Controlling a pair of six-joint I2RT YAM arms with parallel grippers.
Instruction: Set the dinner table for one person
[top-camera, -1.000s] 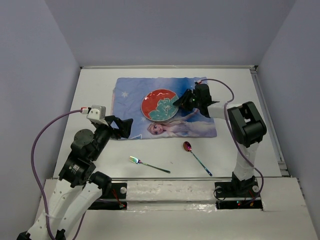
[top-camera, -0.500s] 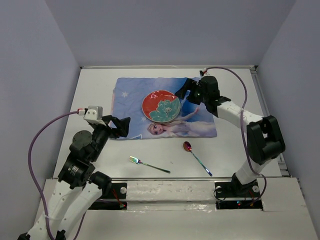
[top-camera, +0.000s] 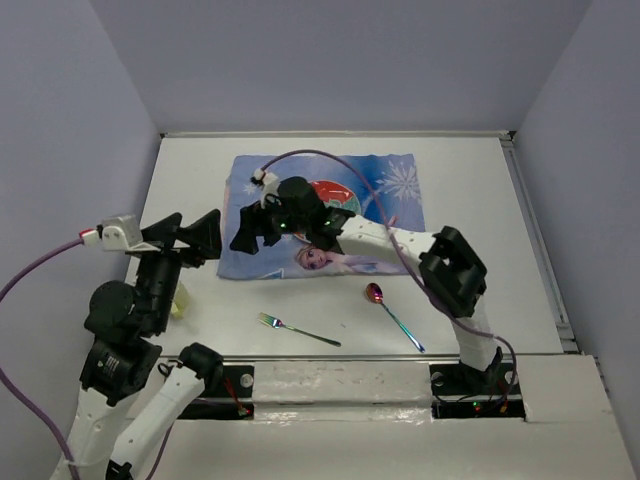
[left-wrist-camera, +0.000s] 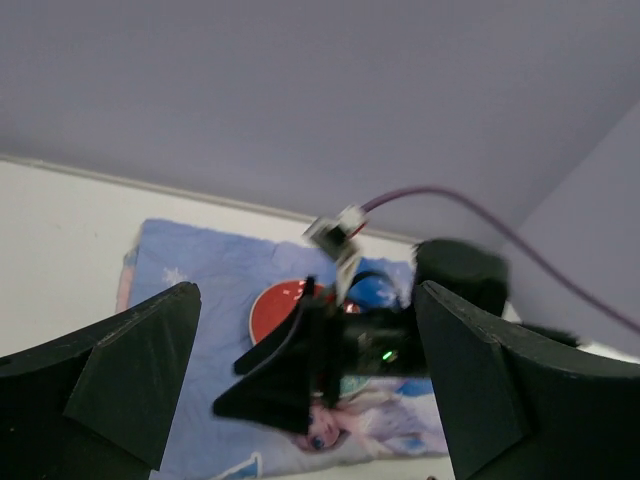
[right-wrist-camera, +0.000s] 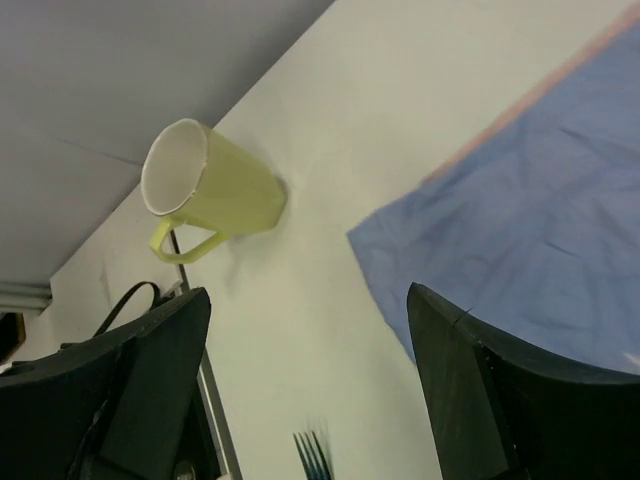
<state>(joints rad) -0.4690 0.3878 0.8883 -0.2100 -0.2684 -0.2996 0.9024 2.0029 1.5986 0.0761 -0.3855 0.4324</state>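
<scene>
The dinner table (top-camera: 470, 180) lies under everything. At its eight o'clock the left gripper (top-camera: 188, 233) hangs released and empty, near a yellow mug (top-camera: 180, 299). The right gripper (top-camera: 255, 234), also released and empty, hovers over the nine-o'clock edge of the placemat (top-camera: 400, 215), beside the red plate (top-camera: 328, 188). A fork (top-camera: 297, 329) lies at six, a spoon (top-camera: 392, 312) at five.

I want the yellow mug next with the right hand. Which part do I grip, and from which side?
Probably the rim of the yellow mug, on its placemat side, coming down from above with one finger inside. It stands upright, mouth open, handle turned toward the near edge, and the left arm crowds its other side.
</scene>
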